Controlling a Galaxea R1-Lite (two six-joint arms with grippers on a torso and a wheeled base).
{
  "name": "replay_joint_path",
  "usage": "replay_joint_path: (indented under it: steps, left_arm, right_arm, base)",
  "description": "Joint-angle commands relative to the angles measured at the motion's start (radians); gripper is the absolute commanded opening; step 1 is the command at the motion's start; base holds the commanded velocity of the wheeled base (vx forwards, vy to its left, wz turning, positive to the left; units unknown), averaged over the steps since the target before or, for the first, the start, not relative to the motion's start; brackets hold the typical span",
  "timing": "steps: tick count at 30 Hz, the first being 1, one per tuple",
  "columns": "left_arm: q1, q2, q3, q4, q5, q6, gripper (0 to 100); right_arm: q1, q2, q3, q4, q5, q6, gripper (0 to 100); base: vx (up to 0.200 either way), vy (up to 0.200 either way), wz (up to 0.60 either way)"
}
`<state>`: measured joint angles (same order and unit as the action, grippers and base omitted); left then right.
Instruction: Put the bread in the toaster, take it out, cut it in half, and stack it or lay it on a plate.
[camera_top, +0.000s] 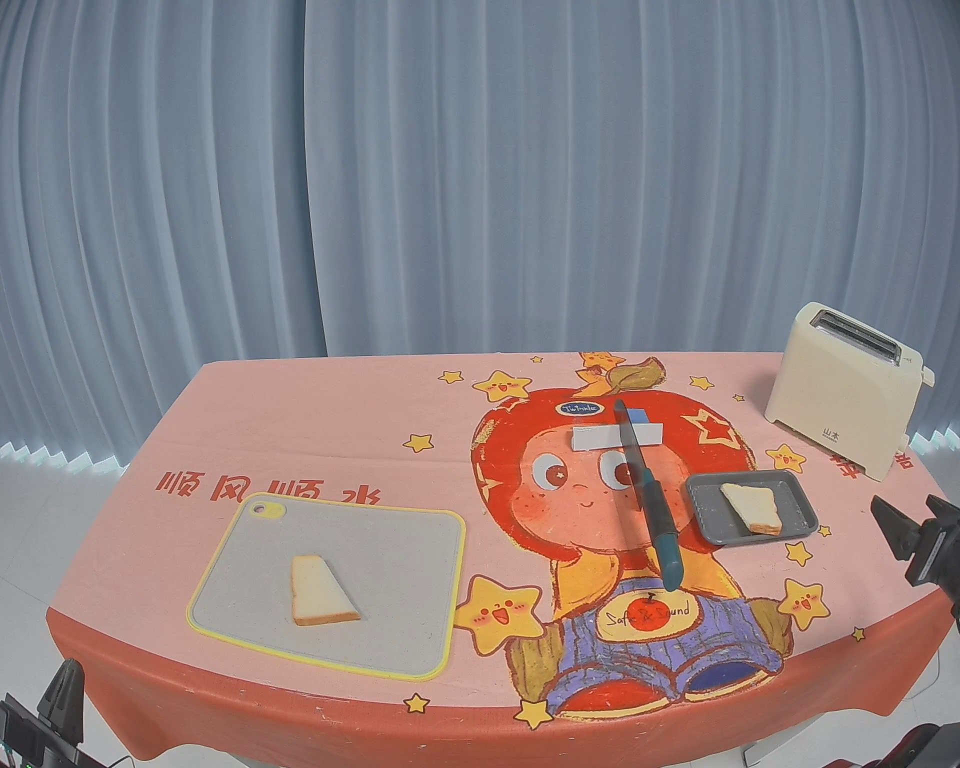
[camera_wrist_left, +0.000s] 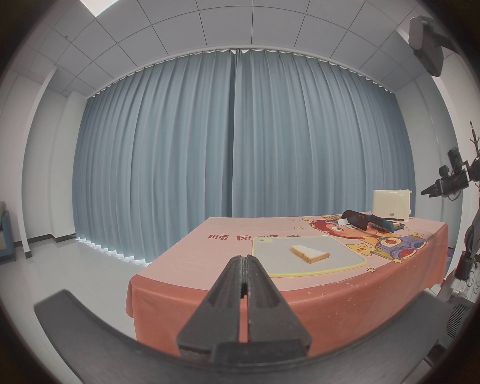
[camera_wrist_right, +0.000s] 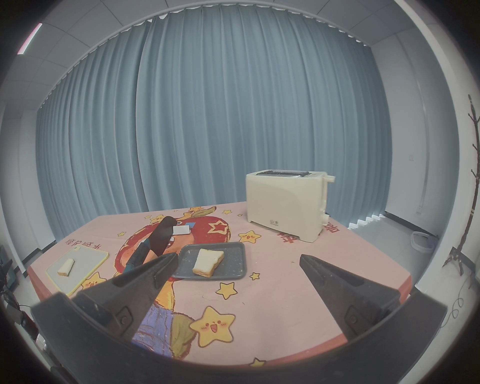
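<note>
Two bread halves: first half (camera_top: 322, 592) flat on the one cutting board (camera_top: 400, 540), near left of the bench (camera_top: 300, 420); second half (camera_top: 752, 507) in the one grey tray (camera_top: 710, 510), right of centre. One toaster (camera_top: 850, 385), far right corner. One knife (camera_top: 652, 505), blade propped on a white block (camera_top: 595, 437), between board and tray. Left pincer (camera_wrist_left: 245, 260), fingers together, off the near-left edge, well apart from the first half. Right pincer (camera_wrist_right: 237, 258), fingers apart, off the right edge, near the second half, not touching.
</note>
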<state>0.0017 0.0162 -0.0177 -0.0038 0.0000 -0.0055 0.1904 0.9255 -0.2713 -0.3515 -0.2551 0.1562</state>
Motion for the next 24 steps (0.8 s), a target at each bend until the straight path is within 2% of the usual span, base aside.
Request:
replay_joint_path:
  steps: [1, 6, 14, 17, 21, 24]
  left_arm:
    - [0.001, -0.012, 0.018, -0.002, 0.000, -0.001, 0]
    - [0.000, -0.013, 0.018, -0.004, -0.002, -0.001, 0]
    - [0.001, -0.012, 0.018, -0.005, -0.002, -0.004, 0]
    - [0.001, -0.012, 0.018, -0.005, -0.002, -0.001, 0]
    - [0.001, -0.012, 0.018, -0.005, -0.003, 0.002, 0]
    - [0.001, -0.012, 0.018, -0.005, -0.006, 0.006, 0]
  right_arm:
    - [-0.042, -0.194, 0.067, 0.005, 0.000, -0.012, 100]
    - [-0.048, -0.323, 0.098, 0.014, 0.000, -0.020, 100]
    - [-0.097, -0.441, 0.150, 0.017, 0.007, -0.040, 100]
    - [-0.137, -0.481, 0.182, 0.019, 0.011, -0.050, 100]
    - [-0.154, -0.524, 0.195, 0.020, 0.013, -0.064, 100]
    - [-0.157, -0.583, 0.239, 0.020, 0.019, -0.066, 100]
  base:
    - [0.000, 0.000, 0.00]
    - [0.000, 0.000, 0.00]
    - [0.000, 0.000, 0.00]
    - [0.000, 0.000, 0.00]
    - [0.000, 0.000, 0.00]
    - [0.000, 0.000, 0.00]
